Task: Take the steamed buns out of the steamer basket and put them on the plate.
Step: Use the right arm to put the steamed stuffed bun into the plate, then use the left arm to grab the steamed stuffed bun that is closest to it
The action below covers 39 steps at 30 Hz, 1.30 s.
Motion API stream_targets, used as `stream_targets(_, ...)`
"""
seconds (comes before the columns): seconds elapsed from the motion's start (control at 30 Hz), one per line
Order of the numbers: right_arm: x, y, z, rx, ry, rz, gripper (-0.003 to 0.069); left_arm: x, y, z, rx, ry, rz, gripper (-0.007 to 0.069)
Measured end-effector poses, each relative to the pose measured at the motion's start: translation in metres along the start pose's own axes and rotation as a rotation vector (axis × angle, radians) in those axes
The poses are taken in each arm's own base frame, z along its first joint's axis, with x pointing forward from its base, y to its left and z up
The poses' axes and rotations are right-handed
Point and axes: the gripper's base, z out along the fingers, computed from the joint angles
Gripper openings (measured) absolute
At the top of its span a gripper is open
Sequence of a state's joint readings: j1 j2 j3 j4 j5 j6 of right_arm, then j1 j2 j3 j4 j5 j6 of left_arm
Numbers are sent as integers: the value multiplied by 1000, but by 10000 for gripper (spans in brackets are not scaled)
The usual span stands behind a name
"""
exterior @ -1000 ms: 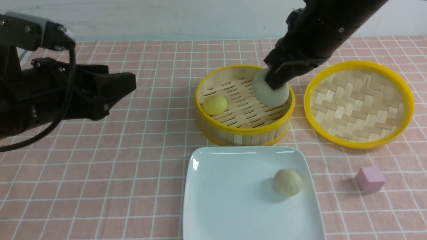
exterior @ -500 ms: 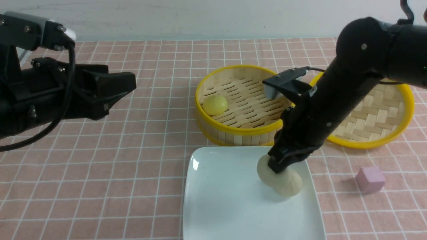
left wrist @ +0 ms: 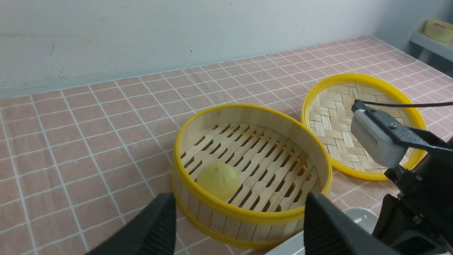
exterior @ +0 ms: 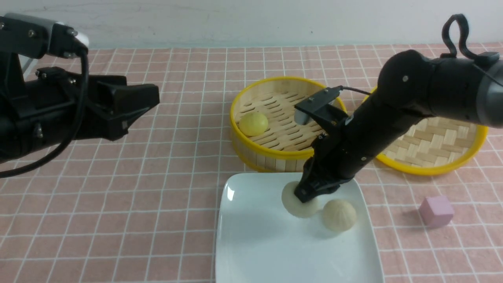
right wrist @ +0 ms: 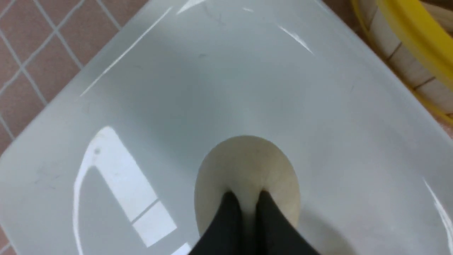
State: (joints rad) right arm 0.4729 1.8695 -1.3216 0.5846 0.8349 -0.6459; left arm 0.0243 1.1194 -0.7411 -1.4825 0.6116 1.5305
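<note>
My right gripper [exterior: 304, 194] is shut on a pale beige steamed bun [exterior: 295, 203], pinching its top over the white plate [exterior: 255, 236]. The wrist view shows that bun [right wrist: 247, 166] squeezed between the black fingertips [right wrist: 230, 202] above the plate [right wrist: 177, 88]. A second beige bun [exterior: 339, 214] lies on the plate just to the right. The yellow bun [exterior: 253, 124] sits in the steamer basket [exterior: 283, 157] at its left side. My left gripper [left wrist: 239, 212] is open, hovering short of the basket [left wrist: 219, 209] with the yellow bun [left wrist: 218, 175] ahead of it.
A shallow yellow-rimmed woven tray [exterior: 440, 149] lies right of the basket, partly behind my right arm. A pink cube [exterior: 435, 211] stands on the checked pink cloth right of the plate. My left arm [exterior: 59, 106] hangs over the table's left side.
My right gripper carried the beige bun out of the basket and down over the plate, then shifted it left of the resting bun. The left arm stayed still.
</note>
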Motion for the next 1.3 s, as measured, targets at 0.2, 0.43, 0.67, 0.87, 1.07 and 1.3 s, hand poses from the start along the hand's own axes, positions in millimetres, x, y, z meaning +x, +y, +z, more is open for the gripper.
stream_targets(0.2, 2, -6, 14, -4, 17, -41, 33, 0, 0, 0, -1, 0, 0, 489)
stream_targets(0.43, 2, -5, 15, -19, 11, -44, 48, 0, 0, 0, -2, 0, 0, 489)
stream_targets(0.67, 2, -5, 15, -21, 10, -42, 268, 0, 0, 0, -2, 0, 0, 489)
stream_targets(0.87, 1, -5, 15, -16, 1, -40, 461, 0, 0, 0, -1, 0, 0, 489)
stream_targets(1.07, -9, -3, -1, 45, -100, -56, 486, 0, -3, 0, 33, 1, 0, 489)
stream_targets(1.3, -29, 24, -83, 167, -397, -127, 486, 1, -5, 0, 51, 14, 16, 489)
